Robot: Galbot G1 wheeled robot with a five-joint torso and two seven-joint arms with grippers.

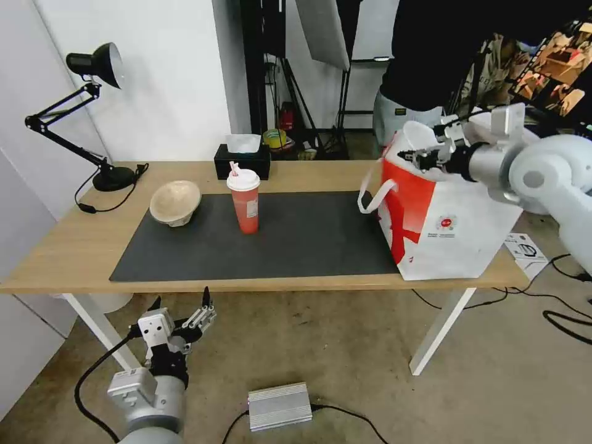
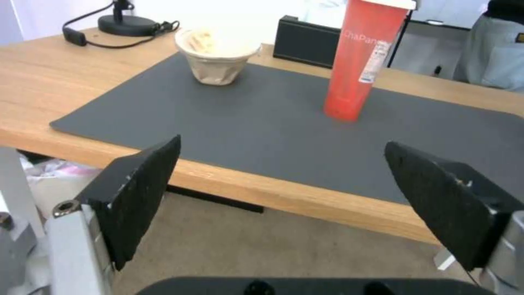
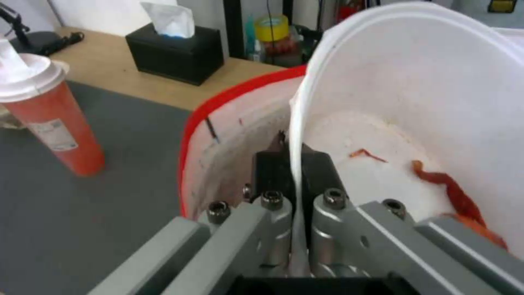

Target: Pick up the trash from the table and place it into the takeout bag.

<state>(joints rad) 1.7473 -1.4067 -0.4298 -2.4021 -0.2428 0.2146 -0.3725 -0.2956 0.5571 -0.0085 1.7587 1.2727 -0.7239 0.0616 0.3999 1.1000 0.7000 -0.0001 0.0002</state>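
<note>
My right gripper (image 1: 422,157) is shut on the rim of the white round bowl (image 3: 415,102), which is tipped on its side with red scraps inside. The bowl (image 1: 414,132) sits at the open mouth of the white and red takeout bag (image 1: 450,228), standing on the right end of the table (image 1: 61,246). On the dark grey mat (image 1: 308,240) stand the red drink cup (image 1: 245,203) with its dome lid and, to its left, the beige pulp bowl (image 1: 175,202). My left gripper (image 1: 182,305) hangs open in front of the table's front edge, facing the cup (image 2: 363,61) and beige bowl (image 2: 217,53).
A black tissue box (image 1: 242,161) stands at the table's back edge behind the cup. At the back left stands a black desk lamp (image 1: 92,111) with its cord. A silver box (image 1: 279,405) and cables lie on the floor in front.
</note>
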